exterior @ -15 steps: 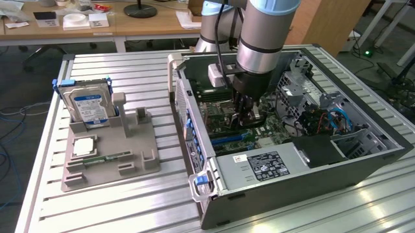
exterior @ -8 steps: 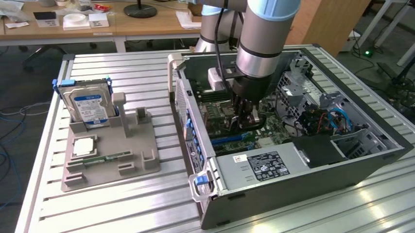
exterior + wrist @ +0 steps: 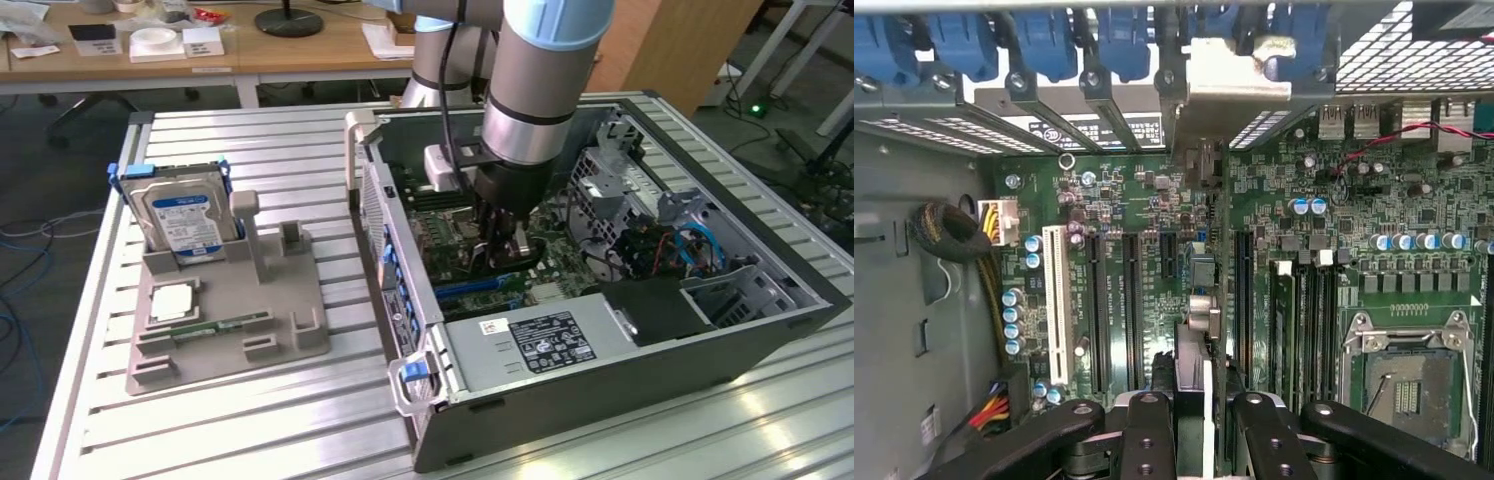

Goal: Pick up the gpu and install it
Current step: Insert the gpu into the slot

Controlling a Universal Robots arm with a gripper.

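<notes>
The arm reaches down into the open computer case, which lies on its side on the slatted table. The claw is low over the motherboard, roughly midway between the case's slotted rear wall on the exterior view's left and the drive cage on the right. There is free space on either side of the wrist. The claw is closed on the gpu. In the wrist view the card is seen edge-on, a thin dark line pinched between the two black fingers. It runs away from them to its pale metal end bracket, which sits at the row of blue latches along the rear wall. The card stands upright over the bank of long black slots, between them and the memory slots, well apart from the white slot. The slots beside it are bare, so its faces are clear of other cards. Its lower edge is hidden, so it probably sits at a slot, but whether it is seated I cannot tell. The CPU socket lies open beyond the memory slots. Out on the table, a grey holder stands well apart from the case. It carries an upright hard drive and a small memory stick.
</notes>
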